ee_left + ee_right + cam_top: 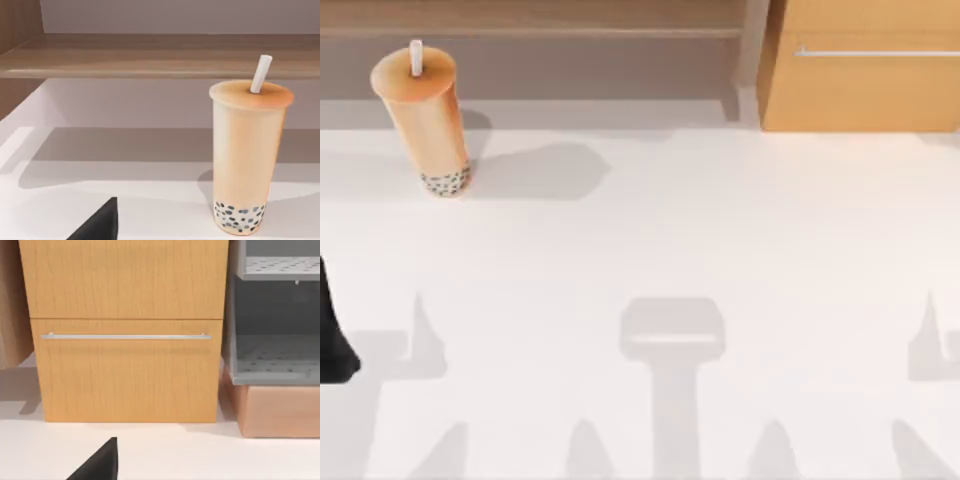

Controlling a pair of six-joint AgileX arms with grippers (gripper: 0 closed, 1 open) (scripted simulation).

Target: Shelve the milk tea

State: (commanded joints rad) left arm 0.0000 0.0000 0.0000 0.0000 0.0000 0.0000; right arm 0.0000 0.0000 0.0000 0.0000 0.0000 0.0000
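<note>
At the table's left edge, near side, a dark piece of the left arm juts into the top view; whether its fingers are open or closed cannot be told. Left wrist view: one black finger tip low in frame, touching nothing.

Milk tea stands upright on the white table, far left corner, well apart from the arm. White straw pokes through the flat lid, black pearls at the pale base. Behind it, a low wooden shelf.

Right wrist view: black finger tip above the tabletop, spread unreadable, facing a wooden drawer cabinet with a silver bar handle. Just beside it, a grey perforated rack.
</note>
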